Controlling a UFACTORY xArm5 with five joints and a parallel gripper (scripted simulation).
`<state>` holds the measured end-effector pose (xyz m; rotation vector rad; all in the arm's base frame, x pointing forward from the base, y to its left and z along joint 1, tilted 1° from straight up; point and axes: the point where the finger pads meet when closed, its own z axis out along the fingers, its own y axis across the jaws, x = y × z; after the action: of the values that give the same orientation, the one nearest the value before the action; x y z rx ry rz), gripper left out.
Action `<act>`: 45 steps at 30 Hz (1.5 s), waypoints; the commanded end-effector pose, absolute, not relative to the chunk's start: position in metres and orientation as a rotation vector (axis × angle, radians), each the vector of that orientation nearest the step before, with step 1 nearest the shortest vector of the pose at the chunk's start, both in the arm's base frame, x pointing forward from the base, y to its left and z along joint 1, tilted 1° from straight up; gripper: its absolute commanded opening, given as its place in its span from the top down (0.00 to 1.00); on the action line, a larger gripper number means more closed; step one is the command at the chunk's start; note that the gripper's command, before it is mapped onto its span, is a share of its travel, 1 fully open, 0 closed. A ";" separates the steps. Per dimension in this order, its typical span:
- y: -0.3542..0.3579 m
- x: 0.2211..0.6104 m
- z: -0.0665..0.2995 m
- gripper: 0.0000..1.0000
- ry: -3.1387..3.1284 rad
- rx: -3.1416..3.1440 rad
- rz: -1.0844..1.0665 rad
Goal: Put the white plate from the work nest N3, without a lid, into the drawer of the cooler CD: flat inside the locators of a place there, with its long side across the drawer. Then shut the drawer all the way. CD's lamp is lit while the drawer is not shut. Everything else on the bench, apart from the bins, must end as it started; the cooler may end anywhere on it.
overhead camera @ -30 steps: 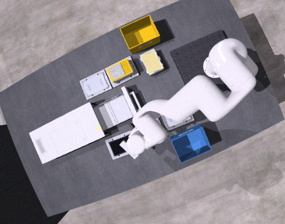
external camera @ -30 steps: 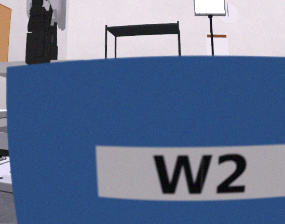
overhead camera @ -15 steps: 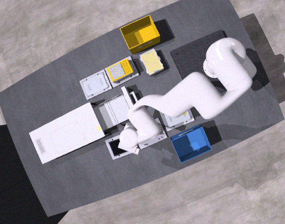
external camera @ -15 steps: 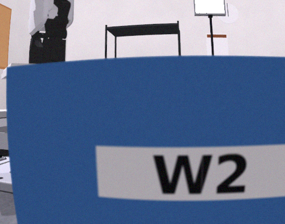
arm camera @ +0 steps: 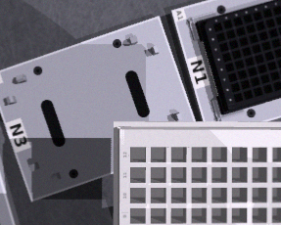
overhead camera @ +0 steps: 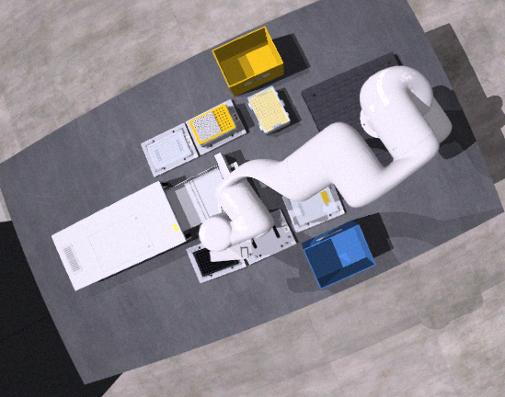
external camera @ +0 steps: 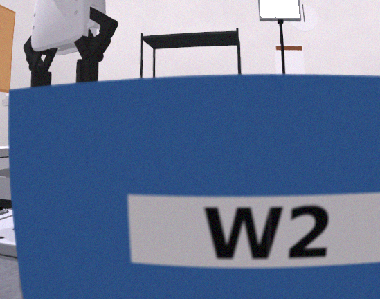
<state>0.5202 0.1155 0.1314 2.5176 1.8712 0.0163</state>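
White square-welled plate [arm camera: 206,171], lidless, is clamped between my fingers and fills the lower right of the wrist view, raised off the bench. Below it lies the pale grey nest plate marked N3 [arm camera: 83,103], bare, with two dark slots. Beside that, nest N1 [arm camera: 188,73] carries a black well plate [arm camera: 250,54]. In the exterior view my gripper [external camera: 64,77] dips behind the blue bin labelled W2 [external camera: 198,152]. From above, the white cooler [overhead camera: 116,234] has its drawer [overhead camera: 194,198] pulled out.
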 end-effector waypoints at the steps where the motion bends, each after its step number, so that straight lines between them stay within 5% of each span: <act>1: 0.105 0.527 0.133 1.00 2.075 2.356 0.023; 45: 0.013 0.574 0.133 1.00 2.267 2.169 0.022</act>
<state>0.5690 0.0194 0.1311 2.1674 2.2659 0.0096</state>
